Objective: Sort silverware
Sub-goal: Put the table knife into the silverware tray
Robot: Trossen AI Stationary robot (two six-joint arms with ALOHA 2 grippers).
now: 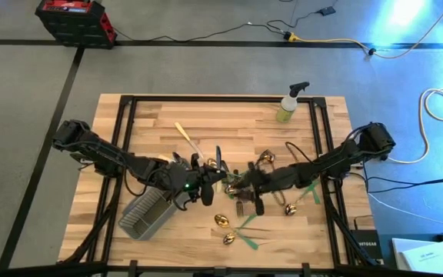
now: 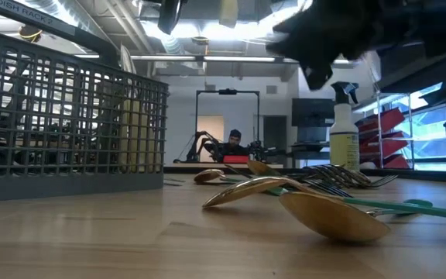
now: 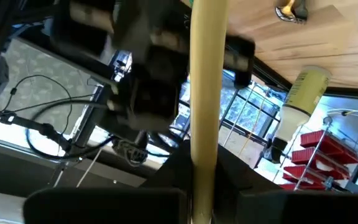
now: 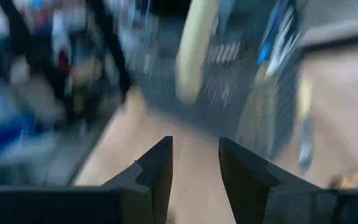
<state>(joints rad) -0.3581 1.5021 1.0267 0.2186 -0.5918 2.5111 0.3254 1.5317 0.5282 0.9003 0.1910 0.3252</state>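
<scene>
Sorting looks early: most silverware (image 1: 256, 185) lies loose on the bench (image 1: 206, 123) beside the caddy (image 1: 146, 215), left claw (image 1: 198, 188) clenched on a cream-handled piece (image 3: 205, 93), right claw (image 4: 194, 177) parted, empty.

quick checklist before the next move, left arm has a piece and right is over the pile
1. Left gripper shut on the cream-handled piece: ok.
2. Caddy upright to receive it: ok, it stands upright near the table's front edge.
3. Right gripper empty, a gap between its fingers: ok.
4. The two grippers apart: cannot tell, they sit close at mid-table.
5. Loose silverware still to sort: ok, several pieces on the wood.
6. Spray bottle clear of both arms: ok.
</scene>
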